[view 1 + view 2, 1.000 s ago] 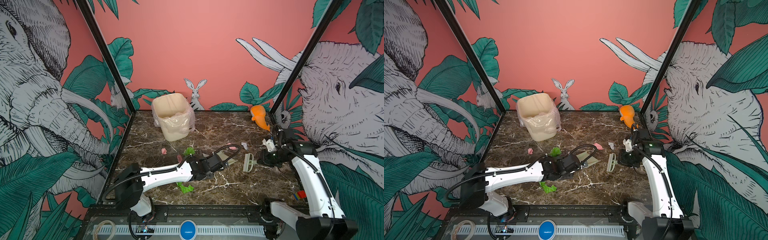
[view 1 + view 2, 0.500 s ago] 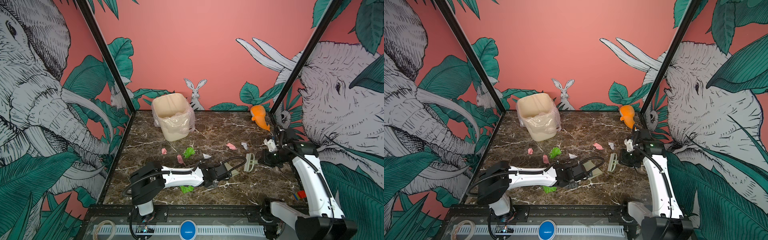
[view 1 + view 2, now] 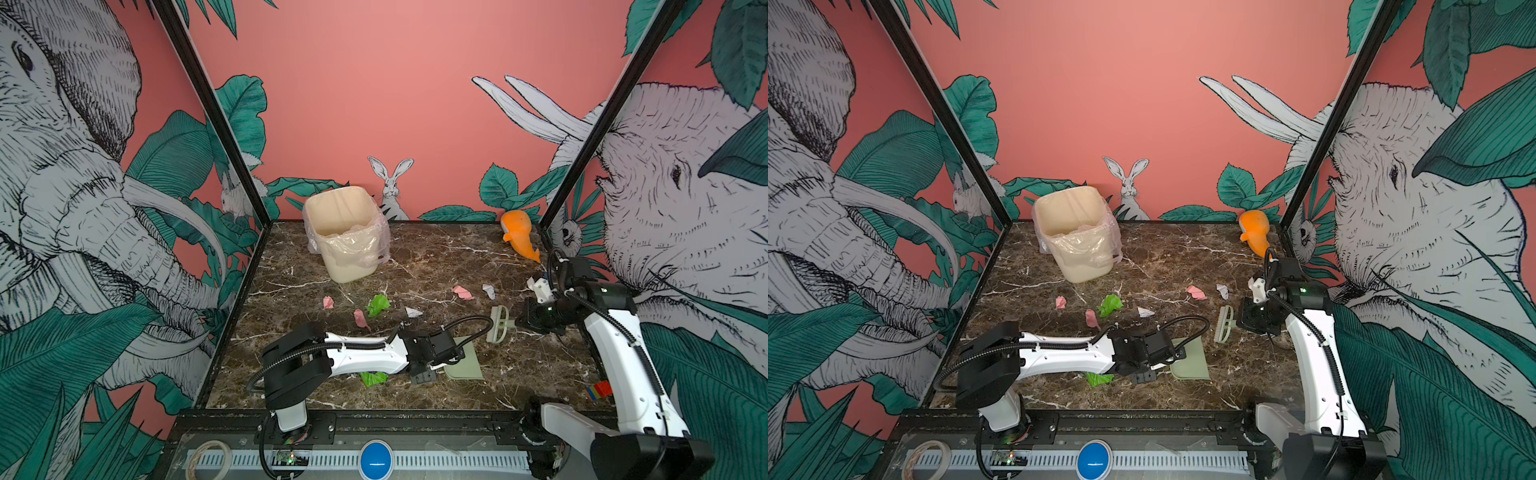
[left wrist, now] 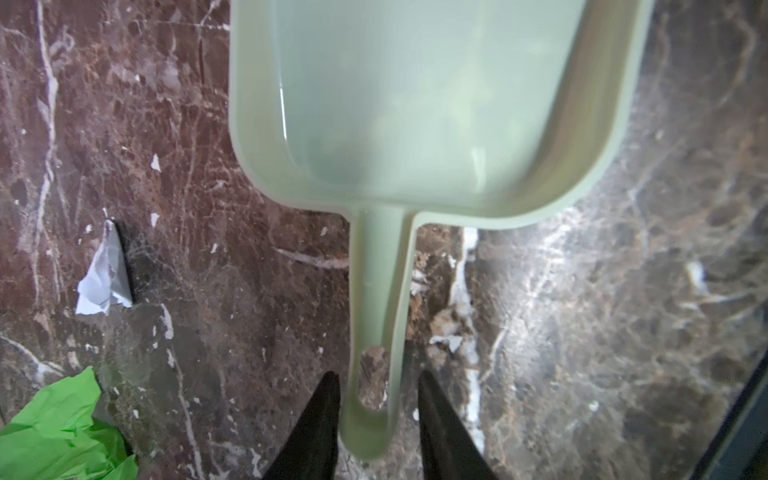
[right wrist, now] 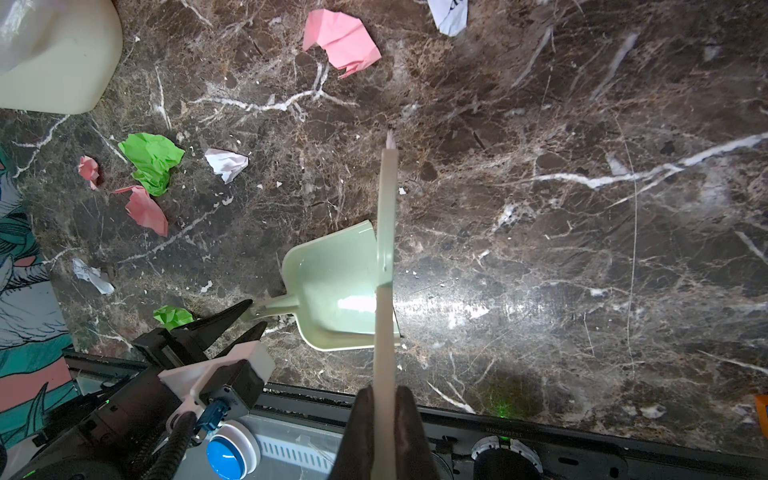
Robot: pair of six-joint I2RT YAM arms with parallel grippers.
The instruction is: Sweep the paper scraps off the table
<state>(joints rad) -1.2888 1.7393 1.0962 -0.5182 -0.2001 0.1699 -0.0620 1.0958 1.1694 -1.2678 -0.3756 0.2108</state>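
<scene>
paper scraps (image 3: pixel 377 304): loose on the table (image 3: pixel 440 253), none in the dustpan (image 3: pixel 466 365). pink, green and white bits bunch between the bin (image 3: pixel 345 241) and the left forearm. a pink one and a white one lie further right, near the brush (image 3: pixel 498 326). one green bit sits at the near edge, just beside the left arm.
left gripper (image 4: pixel 375 376): low over the table, jaws apart, one either side of the end of the dustpan handle. a sliver of gap shows on each side, so it is not pinching.
right gripper (image 5: pixel 384 390): clamped together on the brush handle. the brush head hangs just beyond the dustpan's open mouth; whether the bristles touch the table cannot be told.
dustpan: flat on the table. its long axis runs from the left gripper out toward the right arm's side, mouth away from the left gripper.
key relation: the main bunch lies on the far side of the pan, to the left of the brush and behind the pan's side wall, not in front of its mouth.
nearer arm: the right, brush in hand, is close to the pink and white pair.
judgement: those two look easiest to draw into the mouth. the bunch likely needs a long pull round, or the pan turned.
</scene>
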